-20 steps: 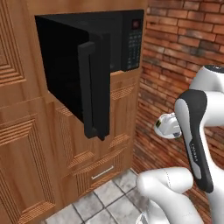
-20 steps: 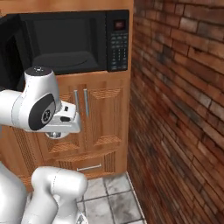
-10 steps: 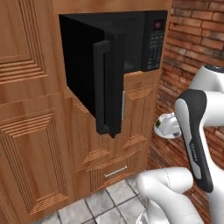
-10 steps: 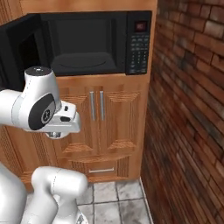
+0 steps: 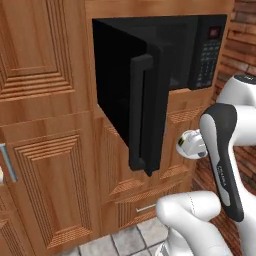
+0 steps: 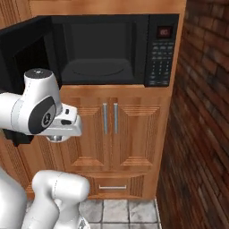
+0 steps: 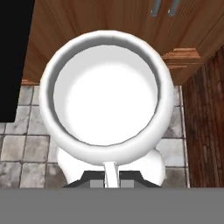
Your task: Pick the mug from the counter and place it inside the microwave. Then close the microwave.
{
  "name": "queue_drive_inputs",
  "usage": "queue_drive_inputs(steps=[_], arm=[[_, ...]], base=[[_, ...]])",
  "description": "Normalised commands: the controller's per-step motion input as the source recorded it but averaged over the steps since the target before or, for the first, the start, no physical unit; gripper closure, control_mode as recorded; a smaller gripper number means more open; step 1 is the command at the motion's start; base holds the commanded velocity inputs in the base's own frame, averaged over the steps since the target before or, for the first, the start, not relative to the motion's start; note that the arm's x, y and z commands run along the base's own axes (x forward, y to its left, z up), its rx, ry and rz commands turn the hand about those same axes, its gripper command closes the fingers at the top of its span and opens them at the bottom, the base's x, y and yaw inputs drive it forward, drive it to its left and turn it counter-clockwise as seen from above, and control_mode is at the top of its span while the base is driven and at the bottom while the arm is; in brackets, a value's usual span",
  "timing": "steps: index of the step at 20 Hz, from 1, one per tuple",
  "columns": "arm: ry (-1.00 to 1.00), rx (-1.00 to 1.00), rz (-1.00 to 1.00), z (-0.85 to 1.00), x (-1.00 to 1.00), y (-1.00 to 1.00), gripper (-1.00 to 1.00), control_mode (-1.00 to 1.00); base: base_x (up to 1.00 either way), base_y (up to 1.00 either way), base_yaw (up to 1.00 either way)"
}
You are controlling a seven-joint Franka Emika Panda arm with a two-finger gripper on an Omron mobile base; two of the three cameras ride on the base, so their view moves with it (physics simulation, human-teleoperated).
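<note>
Wood cabinet fronts all round; mug (image 7: pixel 105 94) clamped in the closed gripper (image 7: pixel 110 175), rim toward the hand camera, hanging low before the cabinet doors (image 6: pixel 109 118). Microwave (image 6: pixel 112 49) cavity up above the mug, door (image 5: pixel 135 105) swung open leftward. Needs lifting, then pushing forward.

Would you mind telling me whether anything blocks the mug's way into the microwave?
Nothing visible does. The microwave door stands swung open to the left, its inside is bare, and the mug sits in the shut hand below it.
</note>
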Motion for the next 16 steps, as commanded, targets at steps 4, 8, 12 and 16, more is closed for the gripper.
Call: queue_drive_inputs(steps=[4, 8, 12, 16], arm=[[0.0, 0.0, 0.0, 0.0, 0.0, 0.0, 1.0, 1.0], [0.0, 0.0, 0.0, 0.0, 0.0, 0.0, 1.0, 1.0], [0.0, 0.0, 0.0, 0.0, 0.0, 0.0, 1.0, 1.0], [0.0, 0.0, 0.0, 0.0, 0.0, 0.0, 1.0, 1.0]], base=[[0.36, -0.45, 0.15], [0.01, -0.64, 0.05], [0.09, -0.45, 0.09], [0.08, -0.11, 0.14]])
